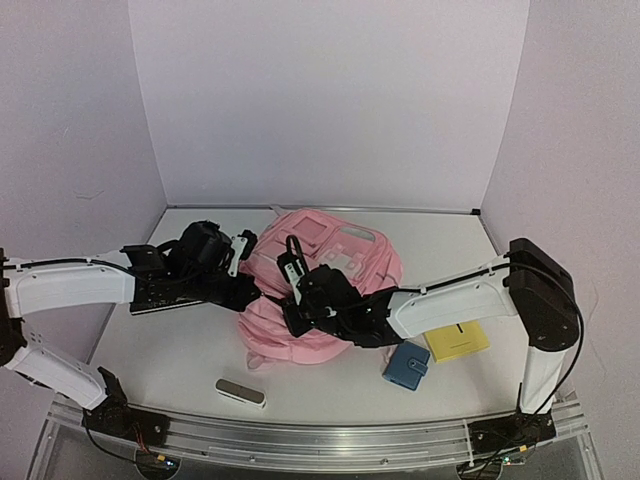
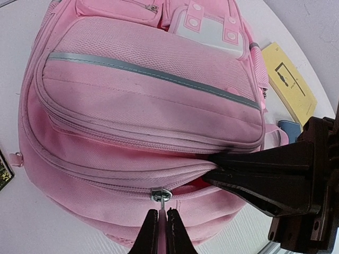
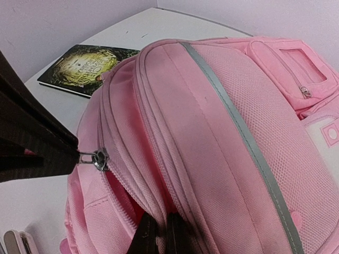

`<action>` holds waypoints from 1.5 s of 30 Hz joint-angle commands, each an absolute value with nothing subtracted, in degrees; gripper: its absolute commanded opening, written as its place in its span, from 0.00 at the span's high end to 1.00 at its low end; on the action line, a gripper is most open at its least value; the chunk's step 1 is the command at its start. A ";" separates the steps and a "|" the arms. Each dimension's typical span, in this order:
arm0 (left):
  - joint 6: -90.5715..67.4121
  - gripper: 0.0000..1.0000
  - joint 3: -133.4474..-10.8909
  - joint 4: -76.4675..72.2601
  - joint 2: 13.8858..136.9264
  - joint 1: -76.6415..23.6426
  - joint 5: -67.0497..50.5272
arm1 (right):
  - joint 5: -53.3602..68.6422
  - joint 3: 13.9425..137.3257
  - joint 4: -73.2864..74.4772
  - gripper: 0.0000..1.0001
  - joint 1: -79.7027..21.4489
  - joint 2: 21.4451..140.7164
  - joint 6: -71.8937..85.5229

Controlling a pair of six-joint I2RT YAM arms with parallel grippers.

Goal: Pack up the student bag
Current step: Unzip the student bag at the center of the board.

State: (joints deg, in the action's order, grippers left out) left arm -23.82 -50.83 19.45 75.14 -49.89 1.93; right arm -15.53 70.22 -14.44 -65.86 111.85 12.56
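The student bag [image 1: 330, 265], a large pink backpack, lies mid-table with its zipped edge toward the arms. My left gripper [image 2: 162, 210] is shut on the pink pull tab of the metal zip slider [image 2: 160, 194]. The main zip is open to the right of the slider, and red lining shows in the gap. My right gripper [image 3: 159, 216] is shut on the bag's fabric lip at that opening. In the left wrist view its black fingers [image 2: 249, 174] pinch that lip. From above, the left gripper [image 1: 258, 293] and right gripper [image 1: 297, 305] meet at the bag's near-left edge.
A dark book [image 1: 160, 295] lies left of the bag, under the left arm. On the right are a yellow notebook [image 1: 458, 340] and a small blue pouch [image 1: 406, 366]. A pale oblong case [image 1: 240, 392] sits near the front edge. White walls enclose the table.
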 commanded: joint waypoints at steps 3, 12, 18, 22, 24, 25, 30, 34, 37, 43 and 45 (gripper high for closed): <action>-21.77 1.00 -51.58 19.55 71.03 -47.41 4.80 | -23.28 67.81 -14.54 1.00 -64.78 106.86 13.45; -18.38 1.00 -50.14 18.14 67.01 -36.79 1.91 | -21.78 59.35 -15.02 1.00 -64.78 96.24 13.01; -16.28 1.00 -50.20 15.49 67.33 -29.96 -4.71 | -18.82 54.42 -20.34 1.00 -64.79 87.35 14.07; -16.30 1.00 -50.41 11.07 69.24 -25.60 -10.93 | -17.62 52.02 -24.71 1.00 -64.78 81.65 14.09; -16.19 1.00 -51.16 8.89 70.89 -24.44 -14.15 | -16.94 51.85 -25.69 1.00 -64.78 80.05 13.82; -16.17 1.00 -51.50 7.85 72.16 -23.95 -15.51 | -16.45 51.95 -26.01 1.00 -64.78 79.54 13.66; -16.52 1.00 -53.75 3.72 78.29 -20.79 -20.83 | -14.12 52.14 -27.69 1.00 -64.82 77.36 12.84; -16.84 1.00 -55.31 0.39 83.09 -18.94 -23.78 | -13.52 52.39 -28.63 1.00 -64.79 76.48 11.77; -16.45 1.00 -57.58 -1.93 86.92 -18.66 -26.21 | -12.50 52.76 -29.37 1.00 -64.78 76.77 11.25; -15.37 1.00 -63.36 -3.32 94.98 -18.56 -27.63 | -10.13 53.84 -30.59 1.00 -64.83 77.60 10.99; -15.19 1.00 -64.96 -3.21 97.05 -18.42 -26.96 | -9.65 54.02 -30.77 1.00 -64.80 77.54 10.99</action>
State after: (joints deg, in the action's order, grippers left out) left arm -16.39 -59.69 1.23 93.92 -21.12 -32.68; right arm -10.63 51.31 -20.32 -64.62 82.15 11.38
